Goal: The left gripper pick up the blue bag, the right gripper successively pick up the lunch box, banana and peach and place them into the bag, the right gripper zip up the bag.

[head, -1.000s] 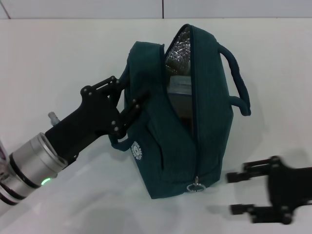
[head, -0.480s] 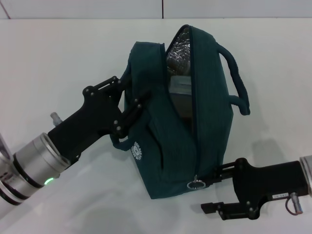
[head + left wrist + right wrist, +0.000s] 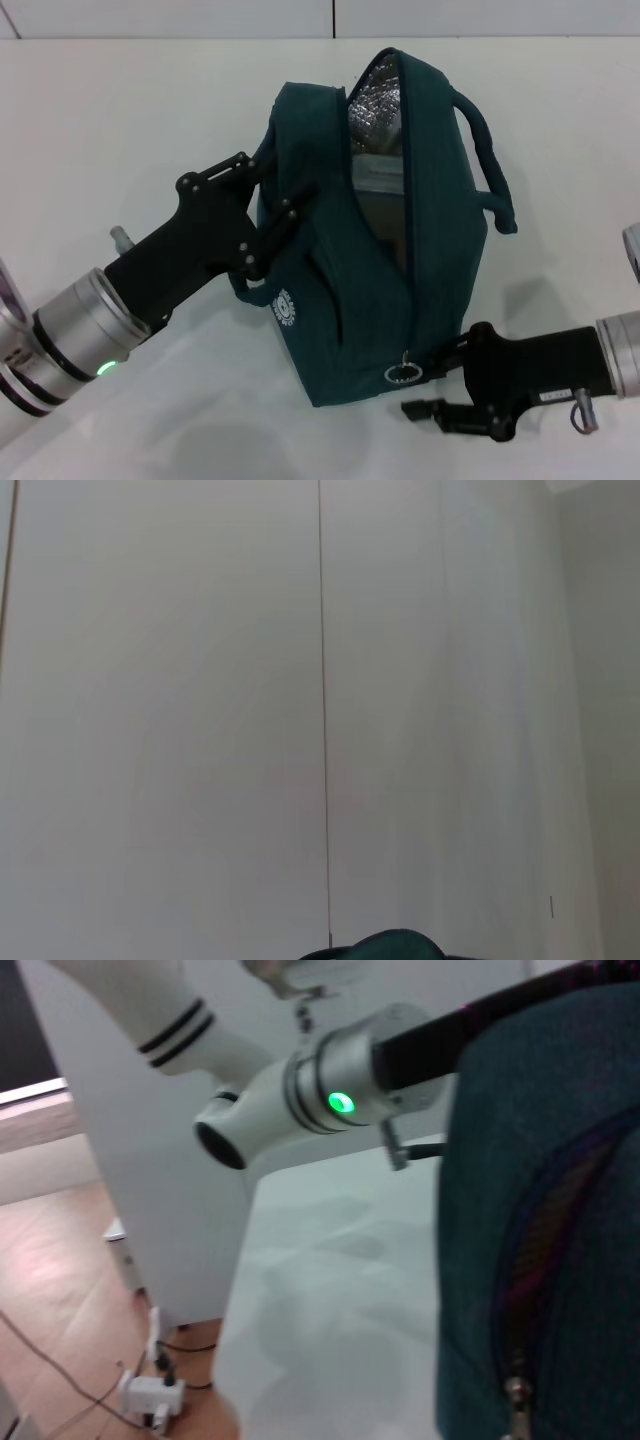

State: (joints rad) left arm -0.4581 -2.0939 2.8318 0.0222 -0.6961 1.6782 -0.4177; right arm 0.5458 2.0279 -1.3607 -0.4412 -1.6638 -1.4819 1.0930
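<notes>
The blue bag [image 3: 360,290] stands tilted in mid-table with its zipper open along the top and its silver lining showing. My left gripper [image 3: 266,200] is shut on the bag's left handle and holds it up. The lunch box [image 3: 380,182] shows inside the opening. The banana and the peach are hidden. My right gripper [image 3: 432,388] is open, low at the bag's near end, with its upper finger just right of the metal ring pull [image 3: 400,373]. The right wrist view shows the bag's side [image 3: 550,1190] and the zipper pull [image 3: 517,1396] up close.
The white table [image 3: 120,130] lies all around the bag. The bag's right handle [image 3: 488,160] sticks out to the right. The left arm's silver wrist with its green light [image 3: 340,1100] shows in the right wrist view. A sliver of the bag [image 3: 385,946] shows in the left wrist view.
My right gripper has moved left, from the table's right edge up to the bag's near end by the ring pull. The bag has shifted slightly right. The left gripper keeps its hold.
</notes>
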